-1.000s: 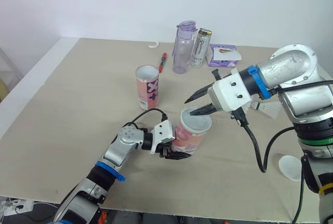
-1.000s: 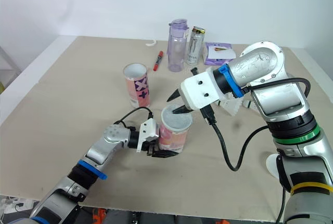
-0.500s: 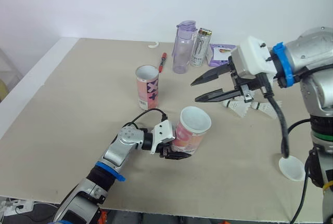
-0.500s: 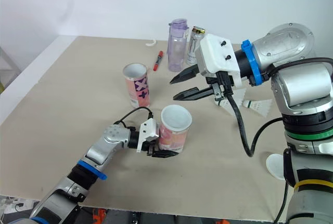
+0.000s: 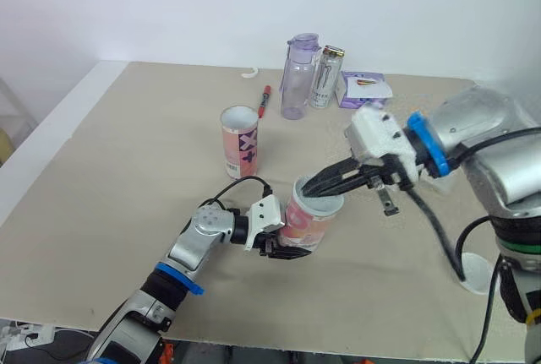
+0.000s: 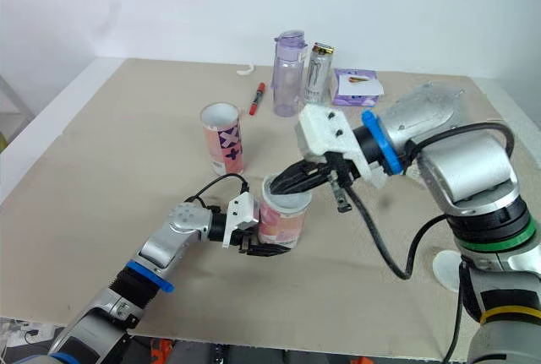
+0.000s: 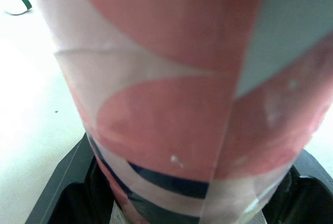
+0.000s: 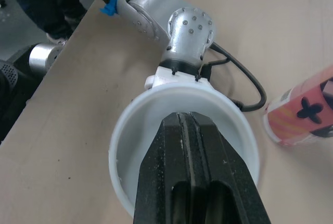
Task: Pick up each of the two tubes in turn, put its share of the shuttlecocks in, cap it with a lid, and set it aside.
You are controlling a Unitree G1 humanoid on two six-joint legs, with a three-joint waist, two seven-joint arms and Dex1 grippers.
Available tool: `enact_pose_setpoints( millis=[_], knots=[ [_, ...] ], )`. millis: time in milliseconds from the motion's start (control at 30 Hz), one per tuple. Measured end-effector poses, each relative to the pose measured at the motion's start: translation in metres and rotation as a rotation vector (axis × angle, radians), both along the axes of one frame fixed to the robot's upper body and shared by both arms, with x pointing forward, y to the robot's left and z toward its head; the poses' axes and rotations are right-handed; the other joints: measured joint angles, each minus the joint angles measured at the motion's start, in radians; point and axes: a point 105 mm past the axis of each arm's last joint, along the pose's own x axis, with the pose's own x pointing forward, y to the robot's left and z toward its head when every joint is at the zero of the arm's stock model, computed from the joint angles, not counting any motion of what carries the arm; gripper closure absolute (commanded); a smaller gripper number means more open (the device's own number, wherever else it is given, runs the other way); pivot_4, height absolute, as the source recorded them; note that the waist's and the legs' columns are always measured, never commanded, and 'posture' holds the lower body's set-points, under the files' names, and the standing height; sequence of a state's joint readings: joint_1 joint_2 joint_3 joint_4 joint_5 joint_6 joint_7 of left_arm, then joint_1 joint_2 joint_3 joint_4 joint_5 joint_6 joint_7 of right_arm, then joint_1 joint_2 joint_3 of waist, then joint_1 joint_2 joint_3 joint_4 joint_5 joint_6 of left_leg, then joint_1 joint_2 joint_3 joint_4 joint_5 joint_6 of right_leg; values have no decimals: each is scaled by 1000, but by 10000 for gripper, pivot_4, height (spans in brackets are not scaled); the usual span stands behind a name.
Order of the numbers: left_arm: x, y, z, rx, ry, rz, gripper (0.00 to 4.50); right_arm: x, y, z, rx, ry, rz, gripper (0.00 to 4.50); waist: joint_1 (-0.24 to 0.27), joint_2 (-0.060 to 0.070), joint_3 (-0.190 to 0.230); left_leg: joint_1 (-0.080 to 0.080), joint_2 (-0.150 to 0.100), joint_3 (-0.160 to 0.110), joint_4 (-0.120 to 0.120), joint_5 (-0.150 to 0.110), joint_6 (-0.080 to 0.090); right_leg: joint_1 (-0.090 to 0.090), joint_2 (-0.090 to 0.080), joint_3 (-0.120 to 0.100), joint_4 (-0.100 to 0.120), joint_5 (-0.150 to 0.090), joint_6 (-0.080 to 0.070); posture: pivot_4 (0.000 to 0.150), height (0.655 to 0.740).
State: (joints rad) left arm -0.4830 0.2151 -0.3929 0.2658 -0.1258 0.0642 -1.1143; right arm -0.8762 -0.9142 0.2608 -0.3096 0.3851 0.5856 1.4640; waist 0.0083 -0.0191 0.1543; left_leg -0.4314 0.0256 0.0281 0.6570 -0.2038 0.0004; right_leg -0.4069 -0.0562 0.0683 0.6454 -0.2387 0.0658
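Note:
A pink patterned tube (image 5: 306, 219) stands tilted near the table's front centre, its mouth open. My left gripper (image 5: 287, 246) grips its lower body; in the left wrist view the tube (image 7: 166, 94) sits between the black fingers (image 7: 67, 187). My right gripper (image 5: 309, 187) is shut, its tips at the tube's mouth. In the right wrist view the closed fingers (image 8: 177, 146) point into the white rim (image 8: 130, 120), and I see nothing between them. A second pink tube (image 5: 239, 140) stands upright and open farther back. A white lid (image 5: 478, 275) lies at the right front.
At the back of the table stand a purple water bottle (image 5: 297, 77), a drink can (image 5: 325, 77) and a purple packet (image 5: 363, 89). A red pen (image 5: 265, 100) and a small white hook (image 5: 248, 75) lie near them. A black cable loops below the right arm.
The right gripper was open over the tube, swung back open toward the shuttlecocks at the right, and is now shut with its tips at the tube's mouth. The left arm held still.

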Motion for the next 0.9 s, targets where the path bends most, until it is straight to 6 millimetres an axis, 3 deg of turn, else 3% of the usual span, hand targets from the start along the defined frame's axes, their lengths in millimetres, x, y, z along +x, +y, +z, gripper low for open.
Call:
enact_pose_setpoints(
  millis=[400, 900],
  knots=[
    [1, 0, 0, -2, 0, 10, 14852, 7, -3, -6, -32, -50, -8, 44760, 0, 0, 0, 3, 0, 0, 0, 0, 0, 0, 0, 0, 0, -1, 1, 1500, 7400],
    [1, 0, -1, -4, 1, 19, 14852, 14, -7, -8, 8, 35, -96, 44760, -1, -4, -5, 6, 3, -1, -1, 0, 0, 1, -1, 0, 0, -1, 1, 1500, 7400]
  ],
)
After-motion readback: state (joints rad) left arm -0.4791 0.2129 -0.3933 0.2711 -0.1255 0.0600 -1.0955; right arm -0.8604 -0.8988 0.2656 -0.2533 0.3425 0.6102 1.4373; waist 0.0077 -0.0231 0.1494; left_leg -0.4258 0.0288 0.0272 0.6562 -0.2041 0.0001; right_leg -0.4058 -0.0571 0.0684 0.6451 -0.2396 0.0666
